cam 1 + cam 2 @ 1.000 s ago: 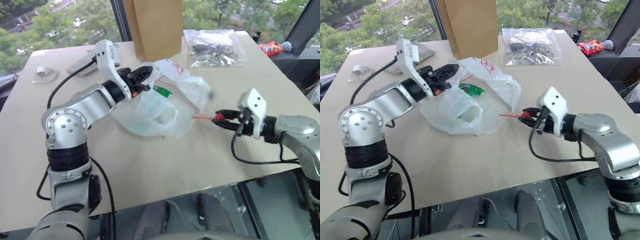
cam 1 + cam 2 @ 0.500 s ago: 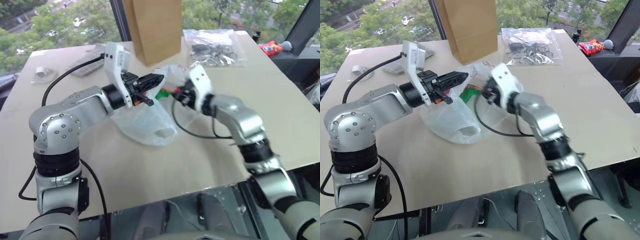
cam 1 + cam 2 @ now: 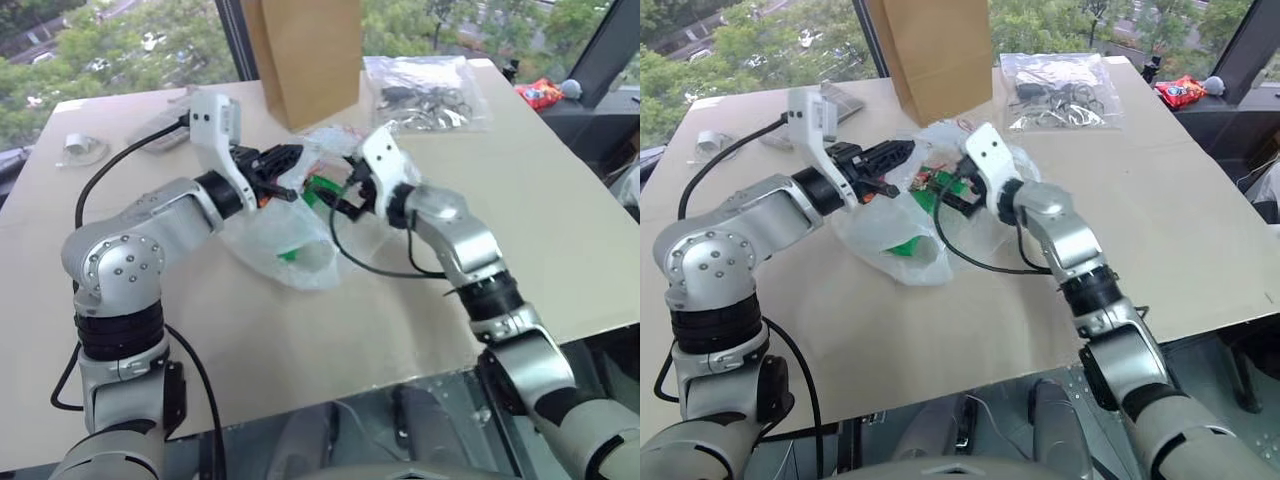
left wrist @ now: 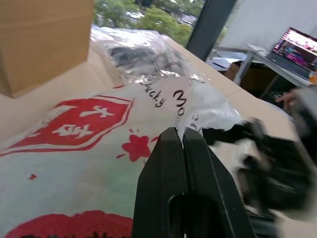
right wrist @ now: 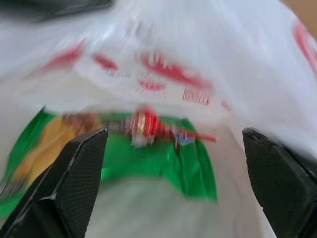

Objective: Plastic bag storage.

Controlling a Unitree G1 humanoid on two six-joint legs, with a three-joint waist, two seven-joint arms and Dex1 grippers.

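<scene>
Item: plastic bag (image 3: 290,235), crumpled at table (image 3: 300,330) centre, below brown paper bag (image 3: 305,55); green snack packet (image 5: 148,148) shows through the film. Left gripper (image 4: 181,144), fingers pressed together, pinches the bag's upper edge. Right gripper (image 5: 173,144), fingers spread wide, faces the bag's right side, empty. Step in hand, likely: putting a red-wrapped candy into the bag. Next: right gripper must catch the film without tearing.

One plastic bag (image 3: 290,235), one green snack packet (image 5: 148,153), one brown paper bag (image 3: 305,55), one clear zip bag (image 3: 425,90), two pincers, one tabletop (image 3: 560,200).
</scene>
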